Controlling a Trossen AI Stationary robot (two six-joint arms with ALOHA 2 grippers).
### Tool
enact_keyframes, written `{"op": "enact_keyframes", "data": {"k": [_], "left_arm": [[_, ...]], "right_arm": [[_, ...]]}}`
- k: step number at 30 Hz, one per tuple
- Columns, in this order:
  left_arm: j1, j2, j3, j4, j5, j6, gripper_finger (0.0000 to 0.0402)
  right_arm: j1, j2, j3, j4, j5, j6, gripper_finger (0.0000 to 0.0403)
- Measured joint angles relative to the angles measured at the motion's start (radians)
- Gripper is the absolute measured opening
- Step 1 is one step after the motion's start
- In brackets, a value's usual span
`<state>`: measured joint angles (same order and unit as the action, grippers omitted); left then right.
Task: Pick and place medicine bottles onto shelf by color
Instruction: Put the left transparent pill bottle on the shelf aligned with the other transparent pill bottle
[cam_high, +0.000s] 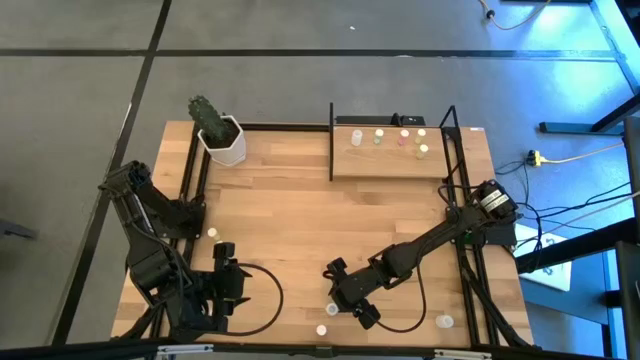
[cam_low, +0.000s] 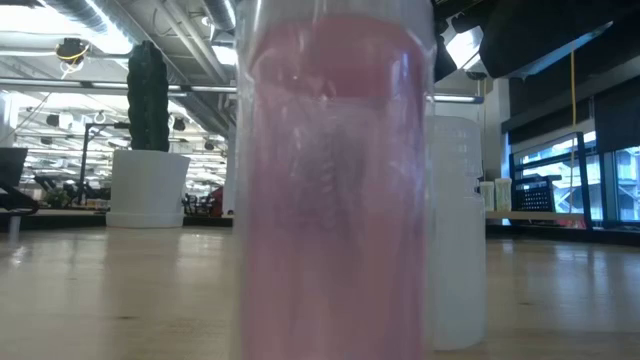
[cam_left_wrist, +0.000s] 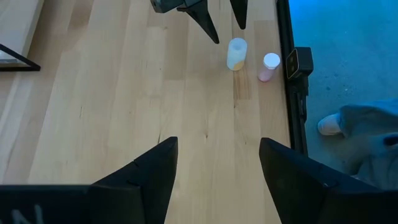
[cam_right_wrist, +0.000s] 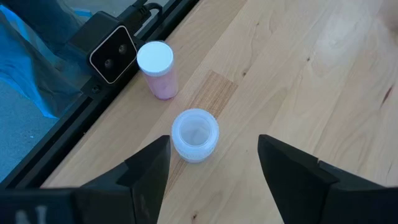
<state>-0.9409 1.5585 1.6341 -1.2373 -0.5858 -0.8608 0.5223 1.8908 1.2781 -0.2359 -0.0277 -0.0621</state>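
Wooden tabletop (cam_high: 300, 230) is lying mostly bare mid-board. Shelf (cam_high: 395, 160) is sitting at the far edge, bottles (cam_high: 400, 138) lined on it. Left gripper (cam_high: 224, 282) is idling spread, empty, near-left. Right gripper (cam_right_wrist: 214, 163) is hovering spread, empty, over a capless bottle (cam_right_wrist: 194, 134); pink white-capped bottle (cam_right_wrist: 158, 70) is standing just beside the near edge.

Bare tabletop (cam_high: 290, 220) mid-table; two bottles (cam_right_wrist: 194, 134) crowd the near edge

Five tiny bottles (cam_high: 400, 138) stand upright on the light-wood shelf (cam_high: 390, 162); several more stand on the tabletop's near edge.
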Motion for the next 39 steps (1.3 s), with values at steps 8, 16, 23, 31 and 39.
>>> {"op": "enact_keyframes", "data": {"k": [8,16,23,31,39], "left_arm": [[0.000,0.000,0.000,0.000,0.000,0.000,0.0220],[0.000,0.000,0.000,0.000,0.000,0.000,0.0220],[0.000,0.000,0.000,0.000,0.000,0.000,0.0220],[0.000,0.000,0.000,0.000,0.000,0.000,0.0220],[0.000,0.000,0.000,0.000,0.000,0.000,0.0220]], "right_arm": [[0.000,0.000,0.000,0.000,0.000,0.004,0.0245],[0.000,0.000,0.000,0.000,0.000,-0.050,0.0245],[0.013,0.000,0.000,0.014,-0.001,-0.102,0.0262],[0.004,-0.001,0.001,0.052,0.001,-0.165,0.0314],[0.004,0.003,0.001,0.083,0.000,-0.130,0.0319]]}}
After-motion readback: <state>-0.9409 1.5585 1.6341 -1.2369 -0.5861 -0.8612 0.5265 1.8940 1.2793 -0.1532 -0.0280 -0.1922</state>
